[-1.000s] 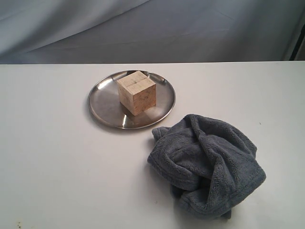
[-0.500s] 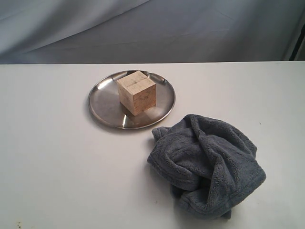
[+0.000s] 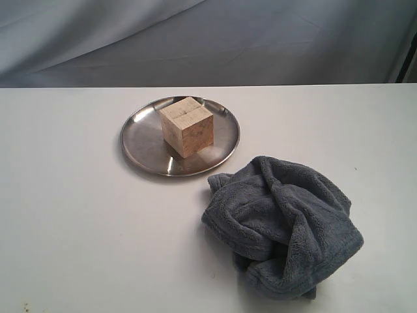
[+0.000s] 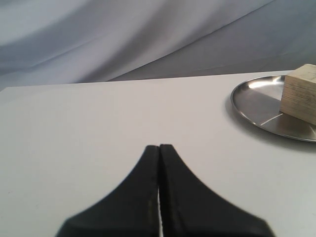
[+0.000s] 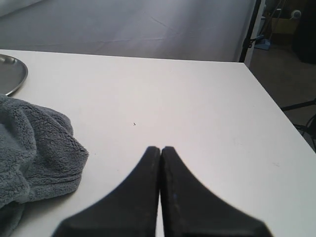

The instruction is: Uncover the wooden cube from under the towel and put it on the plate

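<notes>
Exterior view: wooden cube [image 3: 187, 126] stands on the plate [image 3: 140, 140], uncovered.
Towel [image 3: 283, 222] lies bunched just beside the plate; left jaws and right jaws are closed, empty, because the task seems finished.

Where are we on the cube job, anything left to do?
Done: the wooden cube sits uncovered on the plate; the towel lies crumpled beside the plate. In hand: nothing; the left hand and right hand are shut and empty. Left: nothing apparent.

Soft even light, faint shadows, sharp
</notes>
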Controlling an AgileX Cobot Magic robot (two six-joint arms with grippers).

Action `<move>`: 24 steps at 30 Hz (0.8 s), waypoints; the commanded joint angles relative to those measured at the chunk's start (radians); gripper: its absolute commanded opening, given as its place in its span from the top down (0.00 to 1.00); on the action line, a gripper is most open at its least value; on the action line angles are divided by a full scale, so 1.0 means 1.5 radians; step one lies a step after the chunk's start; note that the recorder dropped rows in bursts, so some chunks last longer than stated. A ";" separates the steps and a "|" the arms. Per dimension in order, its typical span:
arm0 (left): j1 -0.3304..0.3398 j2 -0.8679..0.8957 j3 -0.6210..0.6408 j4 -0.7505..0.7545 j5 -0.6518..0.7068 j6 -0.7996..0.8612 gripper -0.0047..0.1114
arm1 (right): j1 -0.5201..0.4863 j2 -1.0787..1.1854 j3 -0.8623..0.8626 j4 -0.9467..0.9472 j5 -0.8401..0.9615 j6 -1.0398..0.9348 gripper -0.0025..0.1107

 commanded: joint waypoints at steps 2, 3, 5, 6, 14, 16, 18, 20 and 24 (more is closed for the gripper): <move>-0.004 -0.003 0.003 0.003 -0.004 -0.001 0.96 | -0.004 -0.002 0.002 0.004 -0.001 0.003 0.98; -0.004 -0.003 0.003 0.003 -0.004 -0.001 0.96 | -0.004 -0.002 0.002 0.004 -0.001 0.003 0.98; -0.004 -0.003 0.003 0.003 -0.004 -0.001 0.96 | -0.004 -0.002 0.002 0.004 -0.001 0.003 0.98; -0.004 -0.003 0.003 0.003 -0.004 -0.001 0.96 | -0.004 -0.002 0.002 0.004 -0.001 0.003 0.98; -0.004 -0.003 0.003 0.003 -0.004 0.000 0.96 | 0.008 -0.002 0.002 0.004 -0.001 0.003 0.98; -0.004 -0.003 0.003 0.003 -0.004 0.000 0.96 | 0.015 -0.002 0.002 0.004 -0.001 0.003 0.98; -0.004 -0.003 0.003 0.003 -0.004 0.000 0.96 | 0.012 -0.002 0.002 0.004 -0.001 0.003 0.98; -0.004 -0.003 0.003 0.003 -0.004 0.000 0.96 | 0.010 -0.002 0.002 0.004 -0.001 0.003 0.98; -0.004 -0.003 0.003 0.003 -0.004 0.000 0.96 | 0.010 -0.002 0.002 0.004 -0.001 0.002 0.98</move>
